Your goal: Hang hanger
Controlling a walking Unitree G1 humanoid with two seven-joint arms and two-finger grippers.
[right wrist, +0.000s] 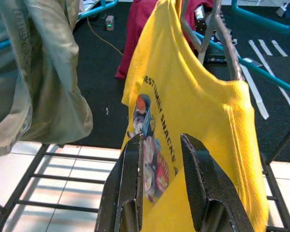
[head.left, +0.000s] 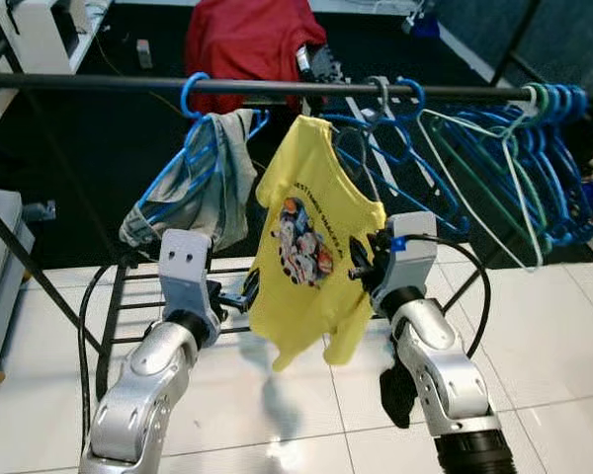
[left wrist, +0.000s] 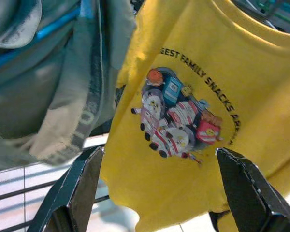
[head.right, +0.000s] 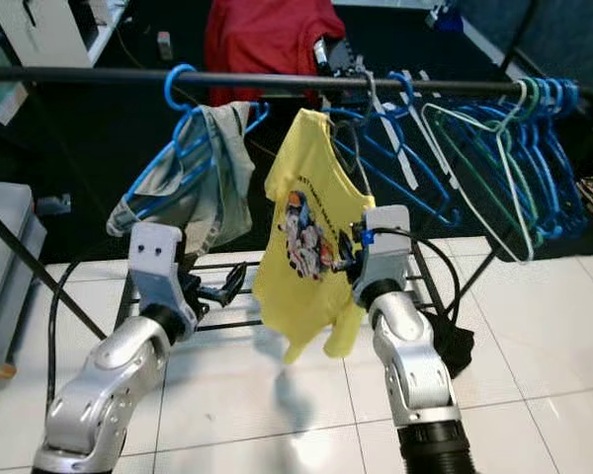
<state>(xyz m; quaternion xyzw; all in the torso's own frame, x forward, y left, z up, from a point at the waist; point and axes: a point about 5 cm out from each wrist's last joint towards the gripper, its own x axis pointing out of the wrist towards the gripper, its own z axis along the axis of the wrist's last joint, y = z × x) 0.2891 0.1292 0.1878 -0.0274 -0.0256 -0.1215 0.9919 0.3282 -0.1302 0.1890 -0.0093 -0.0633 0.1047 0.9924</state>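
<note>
Your two silver arms fill the foreground, both raised toward the clothes rail (head.left: 277,87). Your right hand (head.left: 361,259) sits against the right edge of the yellow T-shirt (head.left: 311,247); in the right wrist view its two black fingers (right wrist: 130,183) stand slightly apart with the yellow cloth running between them, but you cannot tell whether they actually pinch it. Your left hand (head.left: 239,293) is just beside the shirt's lower left edge, and the left wrist view shows its fingers (left wrist: 82,186) spread wide, released, with the printed front of the shirt between and beyond them.

The shirt hangs on a grey hanger (head.left: 380,99), whose hook is over the rail near its middle. The shirt's printed face turns toward you and its hem hangs free above the white tiled floor (head.left: 553,326).

Left of it, a blue hanger (head.left: 193,94) carries a grey-green garment (head.left: 212,183), hanging close to the shirt's left shoulder. Right of it, a row of bare blue, green and white hangers (head.left: 514,168) is bunched along the rail. A red cloth (head.left: 247,39) lies behind the rail. A dark item (head.left: 397,390) lies on the tiles under your right forearm.
</note>
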